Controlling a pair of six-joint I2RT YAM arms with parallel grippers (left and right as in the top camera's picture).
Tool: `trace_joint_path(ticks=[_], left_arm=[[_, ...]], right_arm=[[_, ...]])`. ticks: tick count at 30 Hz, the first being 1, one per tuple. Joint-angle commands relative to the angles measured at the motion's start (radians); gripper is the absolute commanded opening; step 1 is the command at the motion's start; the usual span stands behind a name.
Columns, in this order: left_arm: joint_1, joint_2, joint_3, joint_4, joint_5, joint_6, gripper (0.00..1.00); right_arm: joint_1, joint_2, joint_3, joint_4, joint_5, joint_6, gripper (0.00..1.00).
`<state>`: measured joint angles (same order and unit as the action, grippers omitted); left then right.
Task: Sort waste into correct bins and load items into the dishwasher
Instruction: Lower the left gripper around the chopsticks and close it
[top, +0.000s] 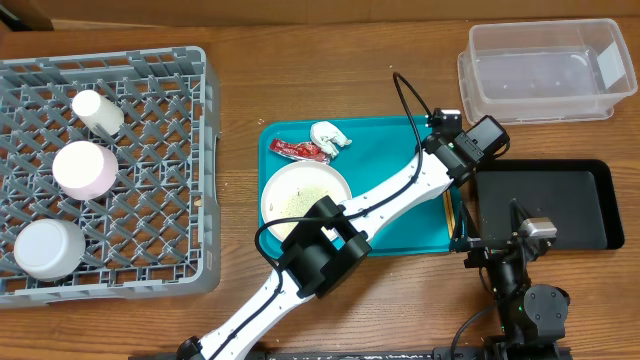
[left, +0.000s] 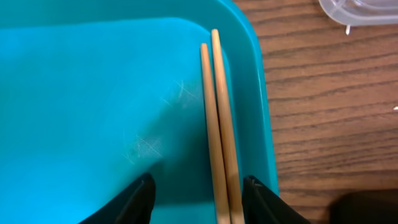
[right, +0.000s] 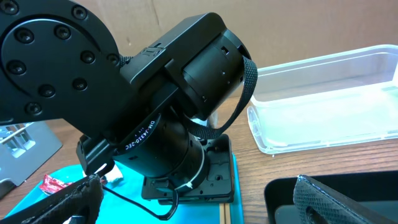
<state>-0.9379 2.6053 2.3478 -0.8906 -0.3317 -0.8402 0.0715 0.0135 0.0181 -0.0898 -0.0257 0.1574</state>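
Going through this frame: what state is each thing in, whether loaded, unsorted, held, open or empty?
left pincer: open astride the chopsticks
right pincer: open, empty
chopsticks: flat on teal tray, ungripped
plate: on teal tray, rice crumbs on it
red wrapper: on teal tray, unsorted
tissue: on teal tray, unsorted
cup: in dish rack
pink bowl: in dish rack
grey-blue bowl: in dish rack
clear tub: empty
black tray: empty

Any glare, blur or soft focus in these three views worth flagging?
Overhead: evenly lit and sharp throughout. Left wrist: chopsticks crisp, faint scratches glinting on the teal tray, the left tool dark and soft-edged at the bottom. Right wrist: the left arm looms close yet sharp; the right tool shadowy along the bottom edge.
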Motion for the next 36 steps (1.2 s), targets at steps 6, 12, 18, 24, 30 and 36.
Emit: trace_joint_path(ticks=[6, 12, 18, 24, 30, 36], left_arm=[[0.003, 0.024, -0.018, -0.006, 0.007, -0.040, 0.46], [0.002, 0.024, -0.019, -0.008, 0.008, -0.040, 0.45], [0.001, 0.024, -0.031, -0.037, 0.008, -0.097, 0.44], [0.001, 0.024, -0.066, -0.015, 0.008, -0.116, 0.46], [0.001, 0.024, -0.070, 0.009, 0.037, -0.114, 0.47], [0.001, 0.024, -0.070, 0.001, 0.038, -0.114, 0.41]], right_arm=[[-0.006, -0.011, -0.010, 0.006, 0.005, 0.003, 1.00], [-0.006, -0.011, -0.010, 0.006, 0.005, 0.003, 1.00], [-0.006, -0.011, -0.010, 0.006, 0.005, 0.003, 1.00], [-0.006, -0.011, -0.010, 0.006, 0.005, 0.003, 1.00], [-0.006, -0.011, -0.010, 0.006, 0.005, 0.003, 1.00], [-0.006, -0.011, -0.010, 0.006, 0.005, 0.003, 1.00]])
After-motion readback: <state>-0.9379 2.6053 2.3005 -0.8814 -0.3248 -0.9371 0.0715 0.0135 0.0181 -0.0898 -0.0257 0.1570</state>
